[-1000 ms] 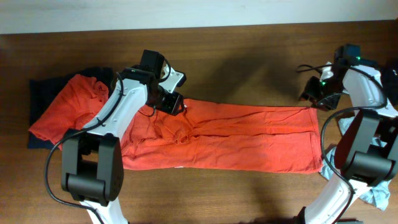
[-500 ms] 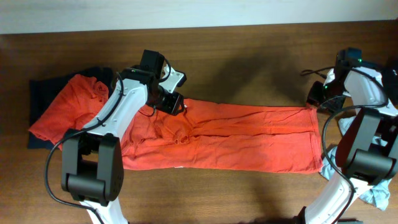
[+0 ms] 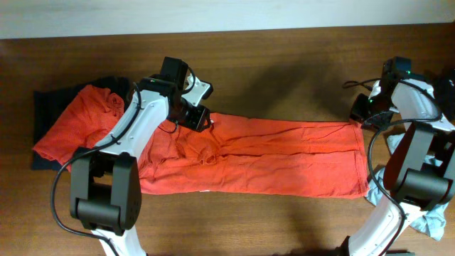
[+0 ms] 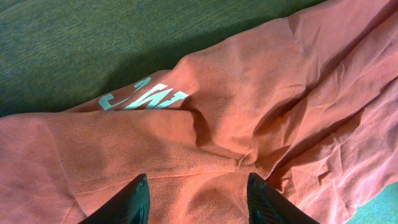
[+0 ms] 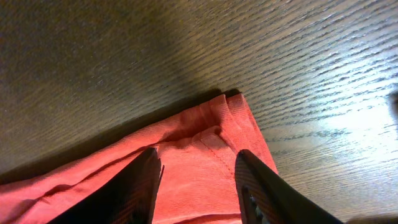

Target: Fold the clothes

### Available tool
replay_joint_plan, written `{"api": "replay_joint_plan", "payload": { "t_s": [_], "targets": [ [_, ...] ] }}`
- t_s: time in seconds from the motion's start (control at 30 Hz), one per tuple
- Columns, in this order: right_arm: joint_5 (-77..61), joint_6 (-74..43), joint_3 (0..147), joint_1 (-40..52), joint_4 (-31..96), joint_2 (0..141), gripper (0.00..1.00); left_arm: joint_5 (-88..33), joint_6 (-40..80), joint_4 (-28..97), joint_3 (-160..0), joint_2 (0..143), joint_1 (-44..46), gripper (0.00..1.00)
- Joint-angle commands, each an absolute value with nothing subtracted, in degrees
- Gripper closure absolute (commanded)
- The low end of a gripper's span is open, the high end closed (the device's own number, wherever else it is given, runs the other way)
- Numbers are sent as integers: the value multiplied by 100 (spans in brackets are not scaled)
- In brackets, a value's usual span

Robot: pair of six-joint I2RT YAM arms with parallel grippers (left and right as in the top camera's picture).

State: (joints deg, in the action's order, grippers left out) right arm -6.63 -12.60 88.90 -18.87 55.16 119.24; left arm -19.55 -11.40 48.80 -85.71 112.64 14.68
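Red-orange T-shirt (image 3: 284, 156): spread lengthwise across wooden bench (image 3: 284, 64), white lettering partly showing. Left pincer (image 4: 198, 186): released, jaws apart over bunched cloth. Right pincer (image 5: 198, 157): released, straddling shirt's far right corner.

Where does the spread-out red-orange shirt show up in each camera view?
Overhead: red-orange shirt stretched left to right across frame centre.
Left wrist: it fills most of the frame, white print upper left.
Right wrist: only its corner, lower left half.
Shared landmark: the dark wood table, in all three.
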Motion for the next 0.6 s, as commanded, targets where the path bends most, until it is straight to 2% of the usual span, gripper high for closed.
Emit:
{"api": "replay_joint_plan", "payload": {
  "t_s": [0.0, 0.37, 0.5, 0.57],
  "targets": [
    [-550, -1404, 8833, -1876, 5476, 12031, 58, -1973, -1258, 4884, -8554, 11295, 1476, 50],
    [-572, -1472, 8831, -1876, 5463, 12252, 66, -1973, -1258, 4884, -8554, 11295, 1476, 50],
    [-572, -1472, 8831, -1876, 5470, 12252, 75, -1973, -1258, 4884, -8554, 11295, 1476, 50],
    [-569, -1472, 8833, -1876, 5494, 12252, 84, -1973, -1258, 4884, -8554, 11295, 1476, 50]
  ]
}}
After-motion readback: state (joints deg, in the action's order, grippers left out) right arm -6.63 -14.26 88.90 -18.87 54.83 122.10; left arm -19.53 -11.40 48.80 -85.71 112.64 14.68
